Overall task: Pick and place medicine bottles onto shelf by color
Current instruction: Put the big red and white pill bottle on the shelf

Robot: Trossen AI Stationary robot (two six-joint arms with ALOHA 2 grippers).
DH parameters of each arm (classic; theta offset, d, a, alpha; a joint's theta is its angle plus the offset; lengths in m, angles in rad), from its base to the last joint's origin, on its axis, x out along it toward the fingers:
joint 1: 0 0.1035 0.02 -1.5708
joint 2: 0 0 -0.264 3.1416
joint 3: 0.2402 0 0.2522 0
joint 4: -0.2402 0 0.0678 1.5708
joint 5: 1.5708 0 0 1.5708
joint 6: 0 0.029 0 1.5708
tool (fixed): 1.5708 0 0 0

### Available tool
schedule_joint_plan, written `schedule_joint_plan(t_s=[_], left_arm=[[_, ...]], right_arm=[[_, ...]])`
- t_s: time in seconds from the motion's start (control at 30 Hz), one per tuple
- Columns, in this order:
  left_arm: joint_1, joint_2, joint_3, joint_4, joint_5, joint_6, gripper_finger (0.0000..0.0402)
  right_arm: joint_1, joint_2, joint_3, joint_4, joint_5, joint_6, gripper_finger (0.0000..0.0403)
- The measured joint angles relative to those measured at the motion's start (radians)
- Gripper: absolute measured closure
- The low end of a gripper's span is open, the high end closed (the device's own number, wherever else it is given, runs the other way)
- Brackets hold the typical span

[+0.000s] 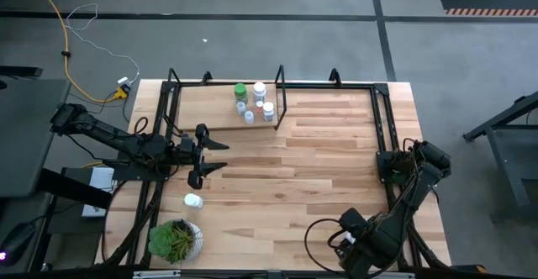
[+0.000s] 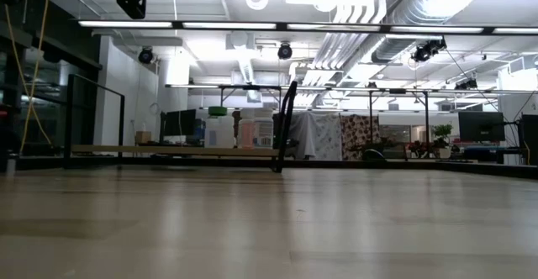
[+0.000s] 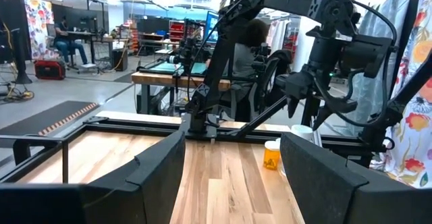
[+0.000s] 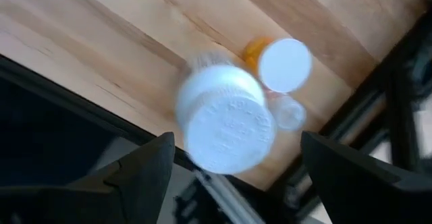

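Hovering right hand (image 4: 233, 166) open above white bottle (image 4: 226, 119) | light, rigid, slick plastic; likely grip body below cap | left hand (image 1: 210, 155) open, empty.

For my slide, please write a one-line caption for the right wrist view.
Open right pincer hovers above a white-capped bottle beside an orange bottle on the wooden table.

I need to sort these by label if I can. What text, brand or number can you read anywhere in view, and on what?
None can be read.
White cap under the right gripper: raised lettering, too blurred to read.
Orange bottle: no text can be made out.
Bottles on the shelf: labels too small to read.
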Motion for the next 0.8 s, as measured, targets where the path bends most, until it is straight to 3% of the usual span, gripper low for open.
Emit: schedule_joint_plan(t_s=[0.13, 0.33, 0.5, 0.63, 0.8], left_arm=[[0.000, 0.000, 0.000, 0.000, 0.000, -0.015, 0.0167], [0.000, 0.000, 0.000, 0.000, 0.000, -0.017, 0.0167], [0.000, 0.000, 0.000, 0.000, 0.000, -0.023, 0.0167], [0.000, 0.000, 0.000, -0.001, 0.016, -0.023, 0.0167], [0.000, 0.000, 0.011, 0.003, 0.045, -0.024, 0.0167]], right_arm=[[0.000, -0.004, 0.000, -0.017, -0.054, -0.069, 0.0089], [0.002, -0.043, 0.000, 0.105, 0.015, -0.203, 0.0089], [0.059, -0.066, 0.000, 0.057, 0.053, -0.142, 0.0090], [0.116, -0.074, 0.000, 0.110, 0.151, -0.099, 0.0090], [0.125, -0.077, 0.000, 0.070, 0.183, -0.080, 0.0091]])
